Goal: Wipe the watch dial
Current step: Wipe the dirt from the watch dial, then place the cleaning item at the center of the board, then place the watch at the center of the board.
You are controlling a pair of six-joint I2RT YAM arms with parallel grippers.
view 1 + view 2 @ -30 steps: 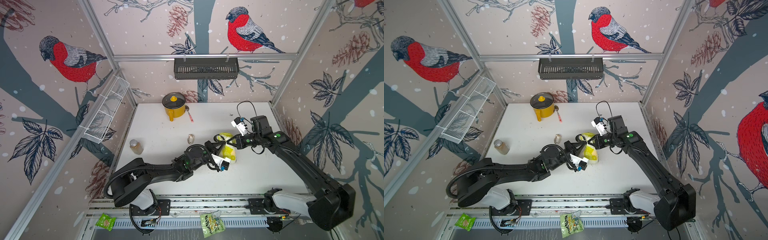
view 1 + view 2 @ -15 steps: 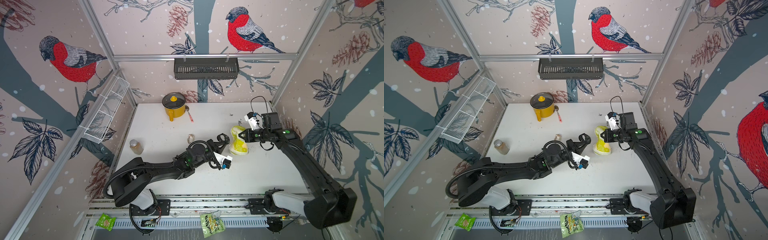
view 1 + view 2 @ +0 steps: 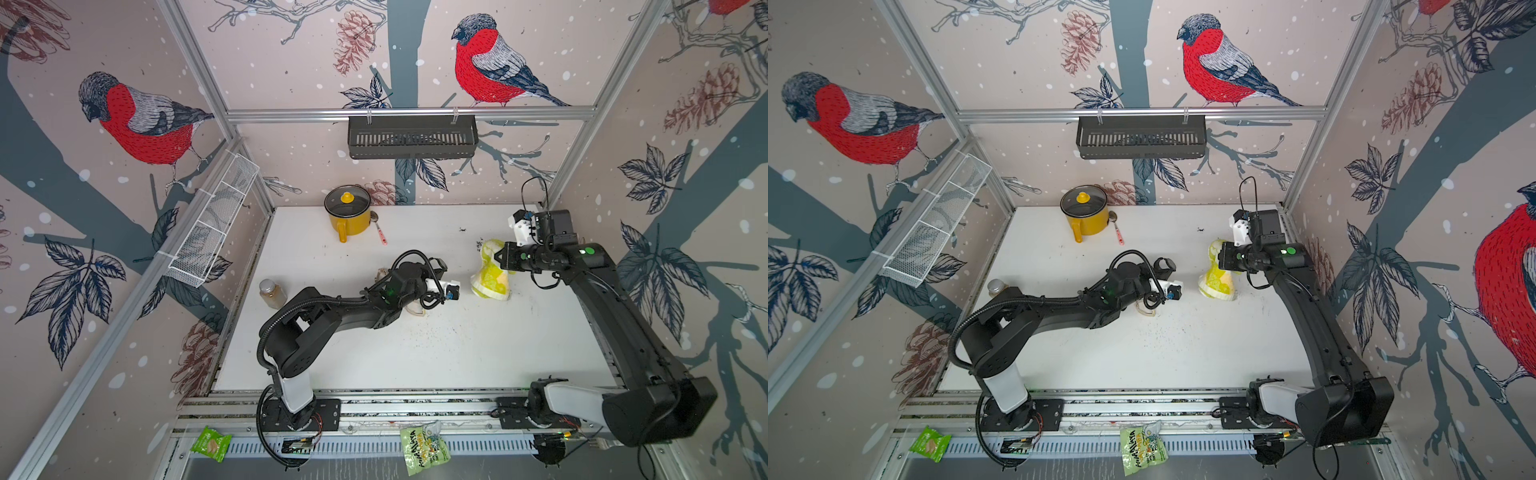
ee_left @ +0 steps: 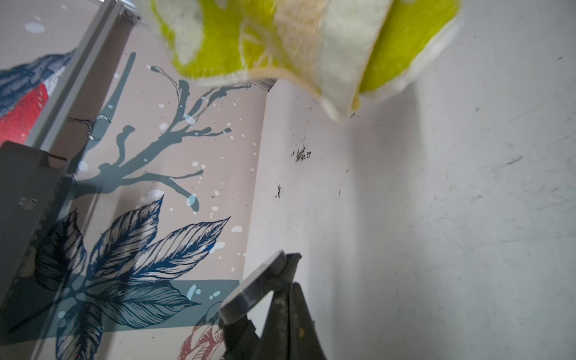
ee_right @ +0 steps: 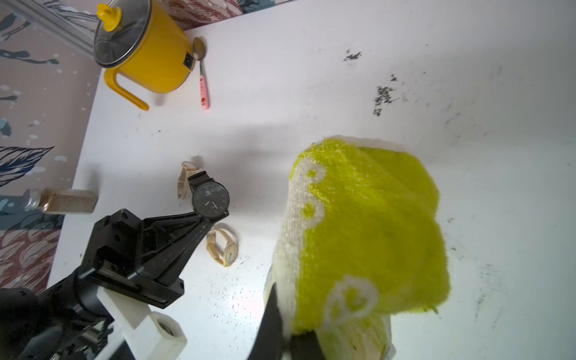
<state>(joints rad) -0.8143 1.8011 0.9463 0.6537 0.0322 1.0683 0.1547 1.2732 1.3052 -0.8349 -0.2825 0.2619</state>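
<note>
Near the middle of both top views, the left tool [image 3: 432,269] is clamped on a round black wristwatch with a dark dial [image 3: 437,263] and holds it clear of the white bench [image 3: 415,353]. The right wrist view shows the dial turned toward that camera, pale hands legible, with the fingers [image 5: 199,219] pinching the strap behind the case. Just right of the watch in the frame, and apart from it, the right tool [image 3: 503,258] is closed on a fuzzy yellow-green and white terry cloth [image 3: 490,276] that hangs down. I cannot tell whether its end touches the bench. A small beige-strapped watch [image 5: 226,249] lies on the bench beneath the left tool. At upper centre stands a yellow enamel pot with a glass lid [image 3: 348,216], with a pink-handled spoon [image 3: 380,232] just beside it.
</note>
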